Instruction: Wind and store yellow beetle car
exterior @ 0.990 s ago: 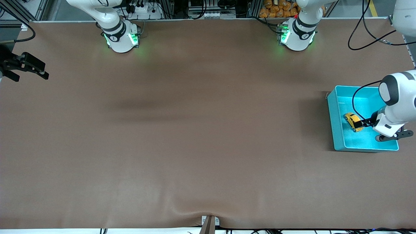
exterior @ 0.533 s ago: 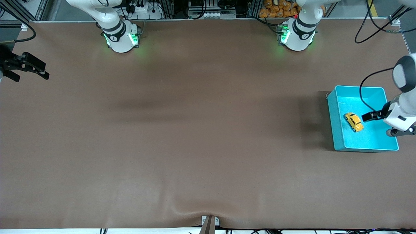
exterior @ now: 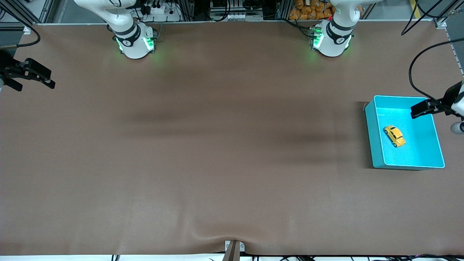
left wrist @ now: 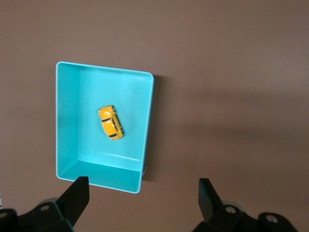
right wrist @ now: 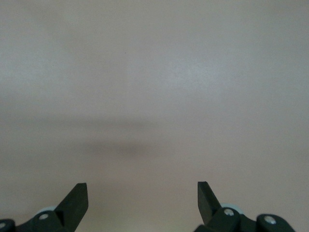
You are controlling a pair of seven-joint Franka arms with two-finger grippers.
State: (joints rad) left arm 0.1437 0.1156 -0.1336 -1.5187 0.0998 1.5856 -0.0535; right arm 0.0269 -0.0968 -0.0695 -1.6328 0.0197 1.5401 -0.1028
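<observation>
The left gripper (exterior: 422,108), at the right edge of the front view, has let go of the yellow beetle car (exterior: 394,135) and risen over the teal bin (exterior: 377,145)'s upper rim, jaws wide and empty; the car lies on the bin floor, so storing looks done. The right gripper (exterior: 34,74) waits open at the upper left; both arms are largely cut off, and the car's winding cannot be judged.

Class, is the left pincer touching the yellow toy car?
Apart. The left wrist view shows the car lying in the bin, clear of the open left pincer.
</observation>
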